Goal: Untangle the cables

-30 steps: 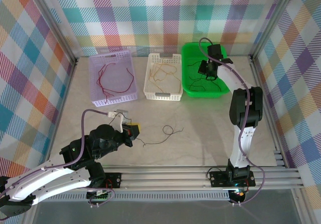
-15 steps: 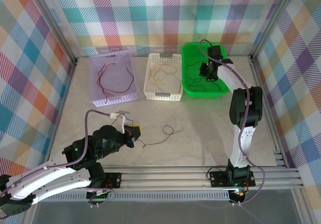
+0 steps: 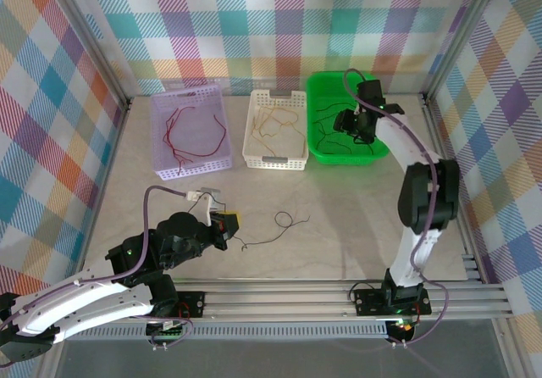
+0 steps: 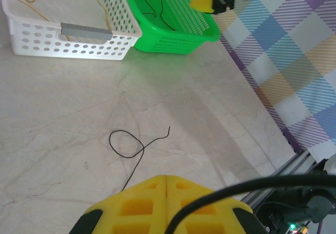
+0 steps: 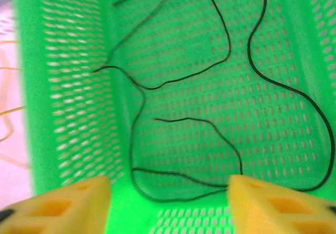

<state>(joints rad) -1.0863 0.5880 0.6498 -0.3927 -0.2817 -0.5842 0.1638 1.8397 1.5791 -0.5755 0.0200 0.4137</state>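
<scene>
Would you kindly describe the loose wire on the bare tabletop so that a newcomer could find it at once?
On the pale table, look in the open stretch between the white basket and the left gripper. One thin black wire lies there, curled into a single small loop. It alone lies outside any basket.

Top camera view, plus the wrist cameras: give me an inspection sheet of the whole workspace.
Surface: pale stone-look table.
Job's things: red wires in lilac basket; yellow wires in white basket; black wires in green basket; one looped black wire loose on the table.
Clutter: nothing seen.
Grippers: left gripper shut at the loose wire's near end, grip unclear; right gripper open above green basket.
Cables: lilac cable along each arm.
Surroundings: plaid walls, aluminium frame.
</scene>
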